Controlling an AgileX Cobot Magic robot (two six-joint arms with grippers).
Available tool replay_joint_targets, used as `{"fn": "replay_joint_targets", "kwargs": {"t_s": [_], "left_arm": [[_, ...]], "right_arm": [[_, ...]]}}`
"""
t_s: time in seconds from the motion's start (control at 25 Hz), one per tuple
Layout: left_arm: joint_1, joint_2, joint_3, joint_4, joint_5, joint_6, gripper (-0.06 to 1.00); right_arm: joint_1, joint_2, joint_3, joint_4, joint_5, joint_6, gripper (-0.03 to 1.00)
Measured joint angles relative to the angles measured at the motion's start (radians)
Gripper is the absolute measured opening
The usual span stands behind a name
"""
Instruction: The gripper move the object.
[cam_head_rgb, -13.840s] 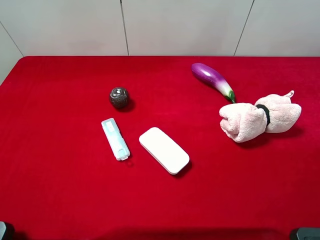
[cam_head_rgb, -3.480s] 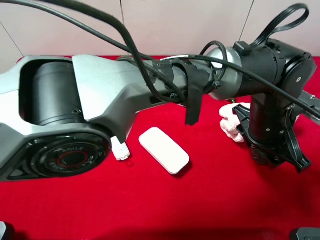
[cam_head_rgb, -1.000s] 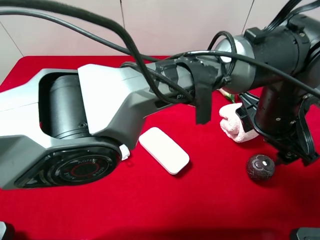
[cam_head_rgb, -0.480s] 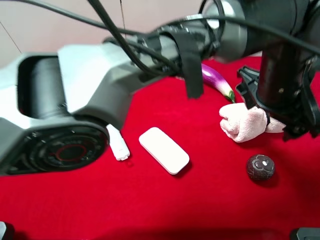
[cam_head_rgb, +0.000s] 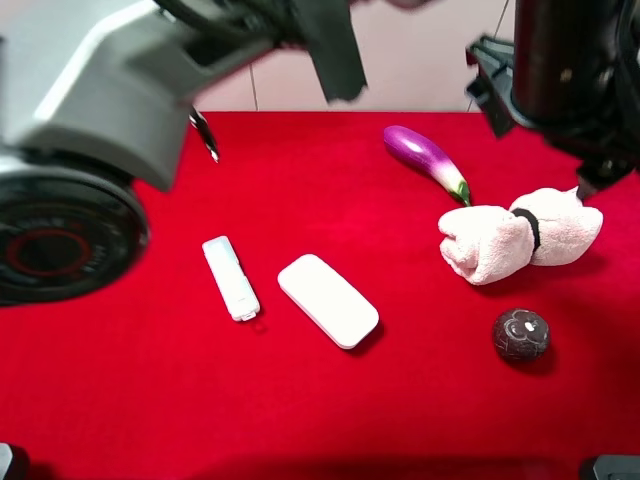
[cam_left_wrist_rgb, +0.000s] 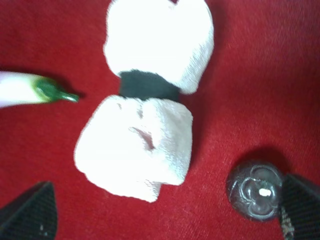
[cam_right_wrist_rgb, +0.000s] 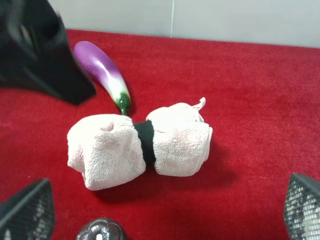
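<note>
The object, a dark mottled ball (cam_head_rgb: 521, 334), lies alone on the red cloth at the front right, just in front of the pink towel roll (cam_head_rgb: 518, 238). It also shows in the left wrist view (cam_left_wrist_rgb: 255, 190) and at the edge of the right wrist view (cam_right_wrist_rgb: 100, 232). My left gripper (cam_head_rgb: 588, 145) hangs high above the towel at the right, open and empty; its two fingertips stand wide apart in the left wrist view (cam_left_wrist_rgb: 165, 215). My right gripper (cam_right_wrist_rgb: 165, 207) is open and empty, high, on the near side of the towel.
A purple eggplant (cam_head_rgb: 425, 160) lies behind the towel. A white remote (cam_head_rgb: 231, 277) and a white flat case (cam_head_rgb: 327, 300) lie mid-table. The large silver-grey left arm (cam_head_rgb: 120, 70) spans the top of the exterior view, close to the camera.
The ball, earlier at the back left by the remote, now lies at the front right. Over the last second my left gripper has risen from beside the ball; the ball stayed put.
</note>
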Motion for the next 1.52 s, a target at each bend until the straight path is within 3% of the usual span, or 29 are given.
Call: {"fn": "replay_joint_targets", "kwargs": {"t_s": [0.2, 0.8, 1.52], "left_arm": [[0.025, -0.075, 0.082, 0.014, 0.0, 0.0, 0.88], [0.093, -0.45, 0.553, 0.033, -0.001, -0.003, 0.88], [0.106, -0.935, 1.048, 0.036, -0.002, -0.048, 0.93]], "right_arm": [[0.0, 0.0, 0.0, 0.0, 0.0, 0.0, 0.69], [0.0, 0.0, 0.0, 0.0, 0.0, 0.0, 0.69], [0.0, 0.0, 0.0, 0.0, 0.0, 0.0, 0.69]]}}
